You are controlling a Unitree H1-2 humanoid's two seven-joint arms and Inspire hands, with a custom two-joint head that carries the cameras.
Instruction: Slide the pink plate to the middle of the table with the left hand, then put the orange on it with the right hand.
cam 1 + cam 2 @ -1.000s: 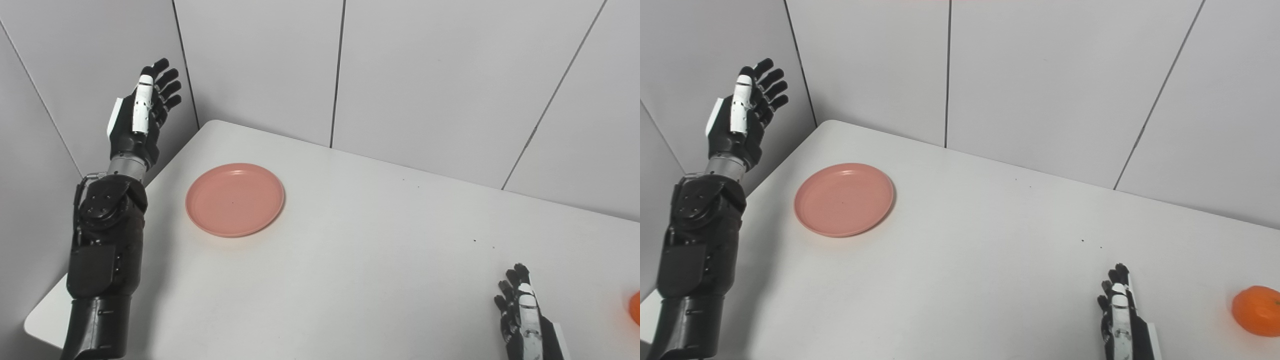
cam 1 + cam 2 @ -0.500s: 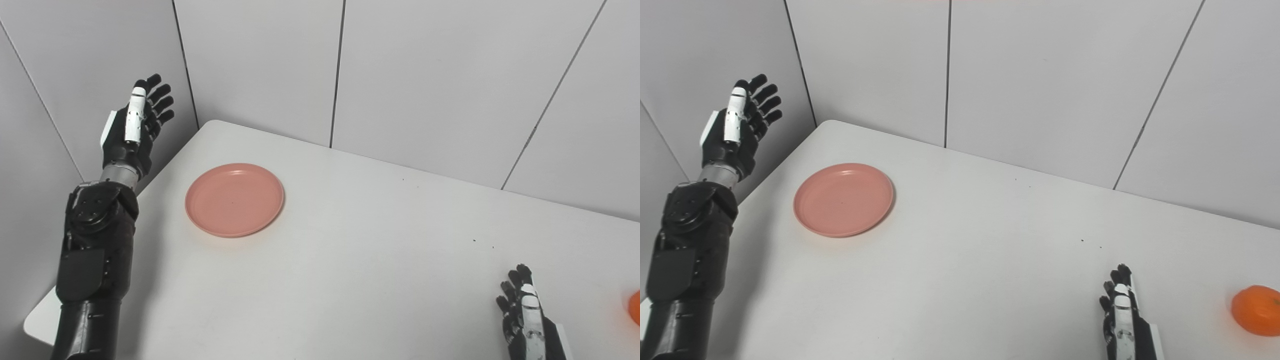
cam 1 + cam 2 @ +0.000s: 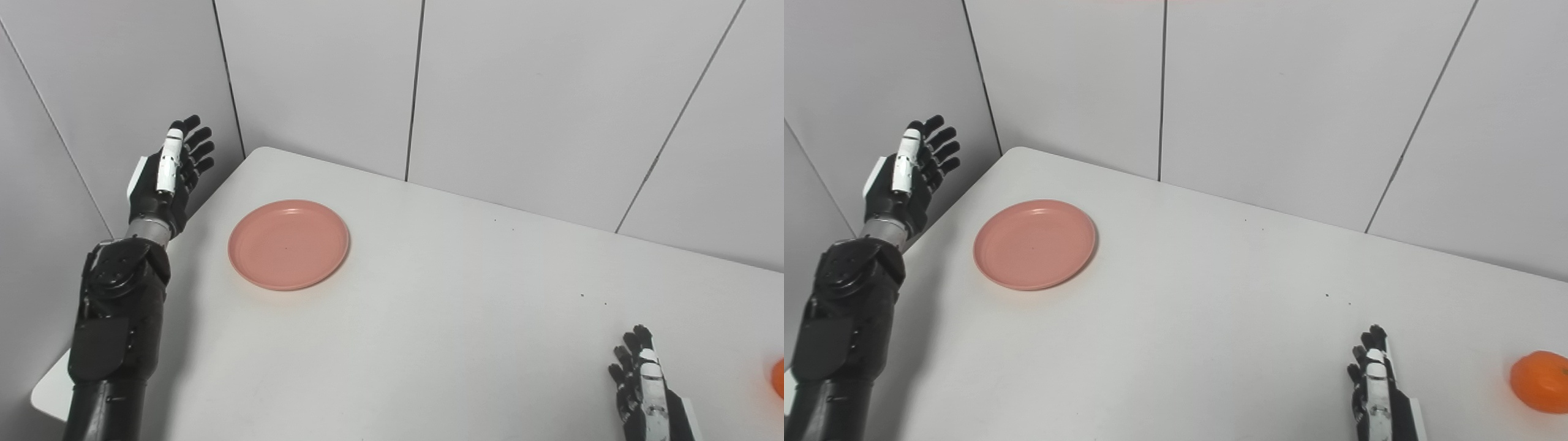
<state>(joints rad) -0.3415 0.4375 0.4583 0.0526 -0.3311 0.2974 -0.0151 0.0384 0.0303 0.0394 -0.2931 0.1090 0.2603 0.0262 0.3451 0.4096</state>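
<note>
The pink plate (image 3: 1034, 243) is being seen lying flat and empty, round with a shallow raised rim, toward the bench's far left corner. The orange (image 3: 1540, 380) is being shown resting well apart, by the near right edge, untouched on the bench.

No legible text (no labels either)

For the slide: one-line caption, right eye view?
Left hand raised open beside pink plate; right hand waits near orange.
</note>
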